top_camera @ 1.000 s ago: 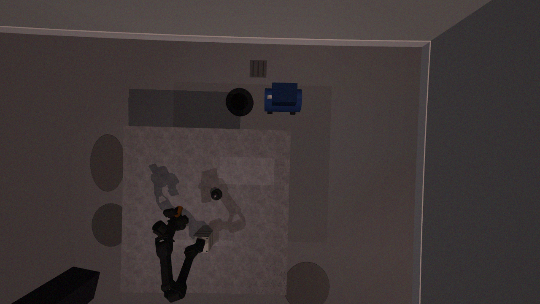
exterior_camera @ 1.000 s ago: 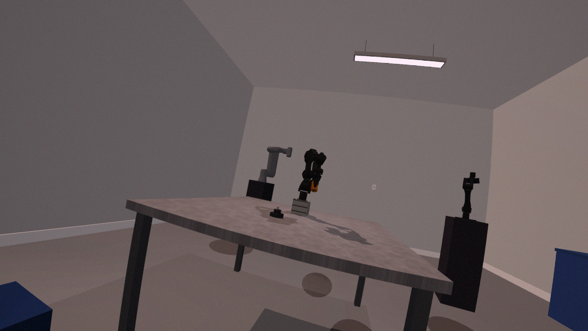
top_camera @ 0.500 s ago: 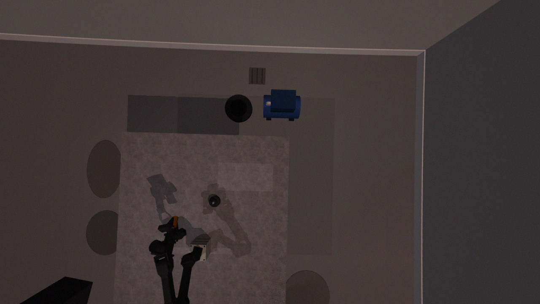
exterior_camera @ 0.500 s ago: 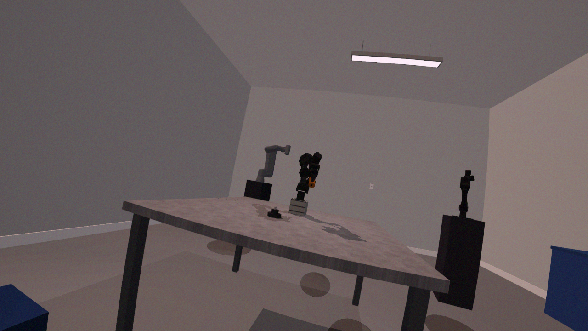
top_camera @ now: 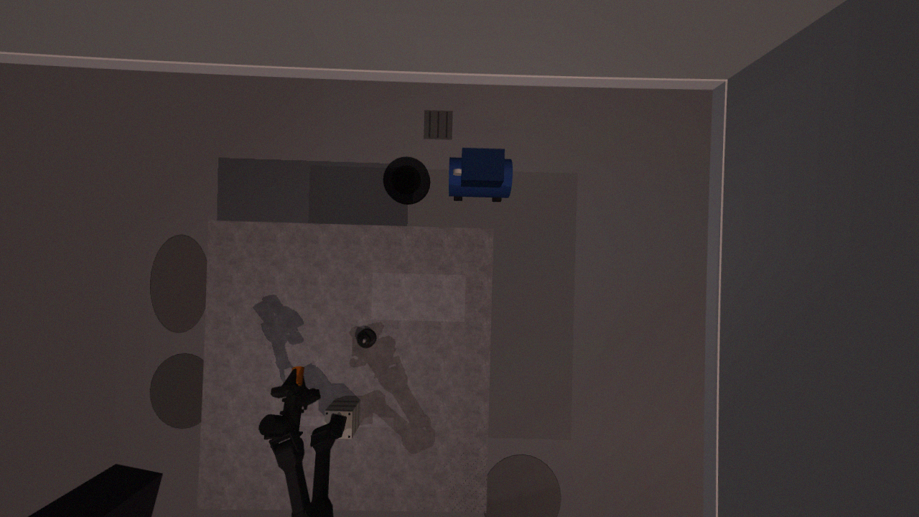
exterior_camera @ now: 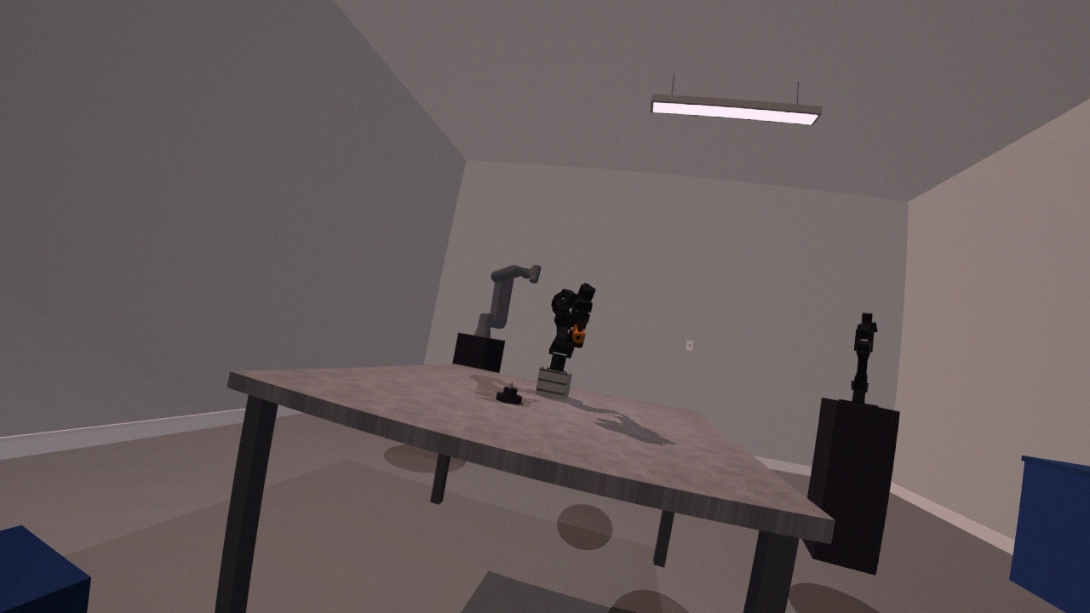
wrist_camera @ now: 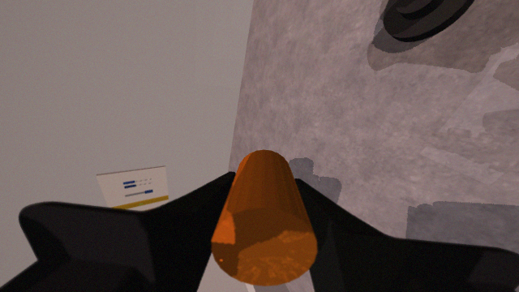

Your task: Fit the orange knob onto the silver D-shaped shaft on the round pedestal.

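Note:
My gripper (top_camera: 297,380) (exterior_camera: 577,328) (wrist_camera: 263,181) is shut on the orange knob (top_camera: 299,374) (exterior_camera: 579,340) (wrist_camera: 263,227), held well above the table. The knob is tipped far over, and one end faces the exterior view. That end shows a dark round spot like a hole; its flat side cannot be made out. The black round pedestal (top_camera: 370,342) (exterior_camera: 508,398) (wrist_camera: 422,30) stands on the table, to the right of and beyond the gripper in the top view. The shaft (exterior_camera: 510,386) stands up from it, bare. In the wrist view the pedestal is cut off at the upper right.
The arm's ribbed grey base block (top_camera: 348,421) (exterior_camera: 553,383) stands right of the gripper in the top view. The table's edge (exterior_camera: 533,465) shows in the exterior view. Arm shadows lie on the tabletop (top_camera: 436,373) around the pedestal. Other arms stand on black stands beyond the table.

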Robot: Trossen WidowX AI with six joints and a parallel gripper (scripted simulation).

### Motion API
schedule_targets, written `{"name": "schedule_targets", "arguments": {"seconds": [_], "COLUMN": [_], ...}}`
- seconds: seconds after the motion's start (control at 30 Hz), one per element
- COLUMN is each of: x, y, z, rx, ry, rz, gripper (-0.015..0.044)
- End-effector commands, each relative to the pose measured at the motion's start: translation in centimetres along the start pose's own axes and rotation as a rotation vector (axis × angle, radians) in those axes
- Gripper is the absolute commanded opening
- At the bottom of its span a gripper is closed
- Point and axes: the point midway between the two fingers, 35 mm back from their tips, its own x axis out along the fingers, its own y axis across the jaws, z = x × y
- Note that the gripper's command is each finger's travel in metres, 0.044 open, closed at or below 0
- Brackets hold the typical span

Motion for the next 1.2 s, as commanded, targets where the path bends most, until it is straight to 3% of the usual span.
{"name": "schedule_targets", "arguments": {"seconds": [0.0,1.17], "x": [-0.10,0.00], "y": [-0.03,-0.19], "z": [0.06,0.01], "rx": [0.000,0.002], "ry": [-0.003,0.000], "rz": [0.042,0.044], "gripper": [0.0000,0.0000]}}
